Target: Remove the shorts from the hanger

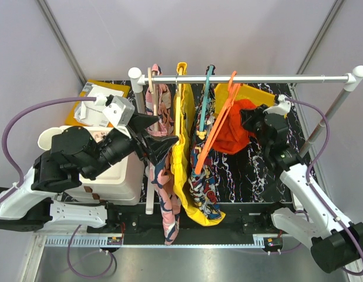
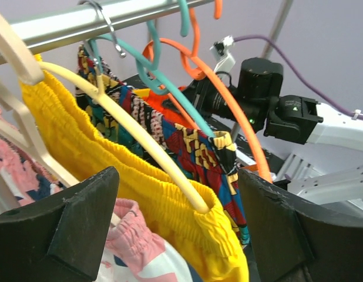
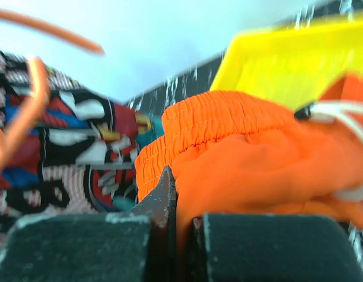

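Pinches the shorts (image 1: pixel 231 138) in the right tool (image 3: pixel 175 205), clamped shut, right of centre, just beside the hanger (image 1: pixel 213 132). Can't tell if still hooked on. Looks like soft, light, floppy stuff, so best grabbing the ruched waistband. Leaves the left tool (image 2: pixel 175 205) gaping, empty.

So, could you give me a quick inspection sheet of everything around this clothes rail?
Surface: black marbled table under a metal rail.
Job's things: orange-red shorts bunched right of the orange hanger, which hangs on the rail; whether they are hooked on it, cannot tell.
Clutter: pink patterned garment, yellow garment, multicoloured garment, yellow tray, white box, orange-yellow envelope.
Grippers: left gripper open beside the yellow garment; right gripper shut on the shorts.
Cables: purple cable looping off each arm.
Surroundings: pale grey walls.
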Controlling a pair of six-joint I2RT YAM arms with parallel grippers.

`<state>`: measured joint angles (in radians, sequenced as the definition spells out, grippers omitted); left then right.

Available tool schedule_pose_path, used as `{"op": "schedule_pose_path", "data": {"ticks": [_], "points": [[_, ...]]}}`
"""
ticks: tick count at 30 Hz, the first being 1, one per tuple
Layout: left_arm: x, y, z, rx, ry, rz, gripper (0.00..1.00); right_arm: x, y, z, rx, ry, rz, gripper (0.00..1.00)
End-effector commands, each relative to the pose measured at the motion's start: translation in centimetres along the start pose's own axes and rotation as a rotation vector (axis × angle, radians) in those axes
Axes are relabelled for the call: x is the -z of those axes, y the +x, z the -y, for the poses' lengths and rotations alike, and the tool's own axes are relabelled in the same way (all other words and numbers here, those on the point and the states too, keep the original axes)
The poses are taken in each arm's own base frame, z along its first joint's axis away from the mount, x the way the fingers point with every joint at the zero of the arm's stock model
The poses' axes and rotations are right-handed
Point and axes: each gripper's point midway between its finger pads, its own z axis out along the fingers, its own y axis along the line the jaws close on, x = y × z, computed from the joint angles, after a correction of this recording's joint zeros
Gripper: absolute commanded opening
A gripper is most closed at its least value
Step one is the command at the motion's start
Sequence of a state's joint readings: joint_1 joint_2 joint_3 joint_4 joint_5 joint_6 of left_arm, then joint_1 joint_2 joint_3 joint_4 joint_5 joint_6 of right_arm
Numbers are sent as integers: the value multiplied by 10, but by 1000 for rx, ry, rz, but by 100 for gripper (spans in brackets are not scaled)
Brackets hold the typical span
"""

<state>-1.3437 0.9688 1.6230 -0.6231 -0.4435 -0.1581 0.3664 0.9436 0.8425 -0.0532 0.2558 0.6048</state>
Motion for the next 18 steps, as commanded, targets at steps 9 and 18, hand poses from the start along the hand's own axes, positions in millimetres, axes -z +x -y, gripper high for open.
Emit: {"op": "schedule_pose_path", "data": {"ticks": [9,18], "points": [[17,-34,-18,-47,-56,87,88,-33,-127,-37,240,-20,514,0],[22,-37,-21,-51,-59,91,88,-20,-185,-61,342,-37,680,0]]}}
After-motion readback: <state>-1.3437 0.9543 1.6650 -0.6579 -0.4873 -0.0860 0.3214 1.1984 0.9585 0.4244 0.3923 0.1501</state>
